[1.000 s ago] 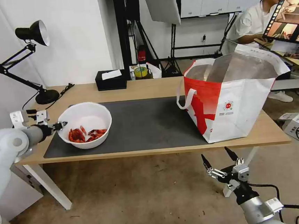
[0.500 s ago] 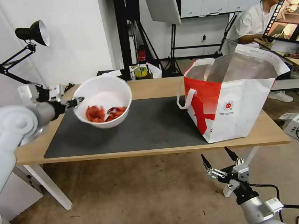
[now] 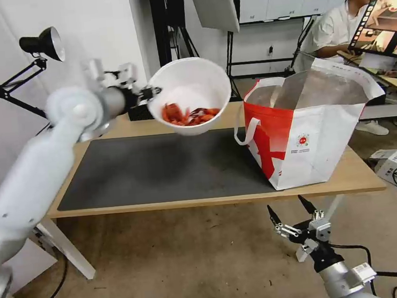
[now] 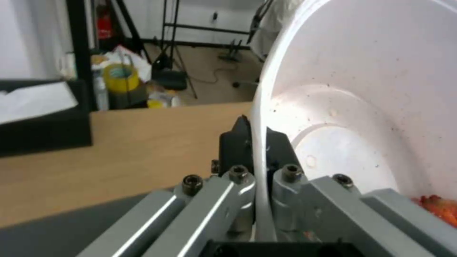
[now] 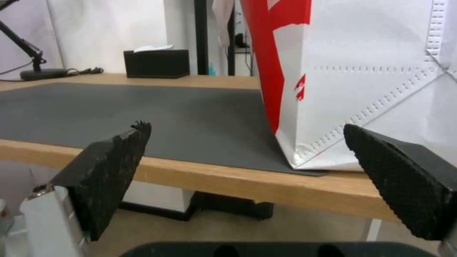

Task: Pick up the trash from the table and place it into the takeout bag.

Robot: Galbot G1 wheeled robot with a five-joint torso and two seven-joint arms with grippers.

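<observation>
We carry the white bowl (image 3: 190,95) with our left hand (image 3: 153,92), which is closed on its rim: in the left wrist view the two black fingers (image 4: 234,142) pinch the thin white wall of the bowl (image 4: 362,107), one on the outside and one on the inside. The bowl hangs in the air above the far part of the counter (image 3: 205,118), over the edge of the dark grey mat (image 3: 163,168), and it is tilted a little toward us, so the red scraps (image 3: 184,114) lie together in the low side. The takeout bag (image 3: 308,130) stands open on the right end of the counter, its silver lining visible, and the bowl is near its white loop handle (image 3: 244,128) but not yet over the mouth. We judge that this is the transport step, and that the bowl is the last trash on the counter, as the mat is bare. The next move, we think, calls for bringing the bowl over the opening and high enough to pass the bag's rim, keeping it level so the scraps do not spill. Our right hand (image 3: 291,213) waits low in front of the counter, slightly above the level of its top, with its fingers wide apart and holding nothing.
</observation>
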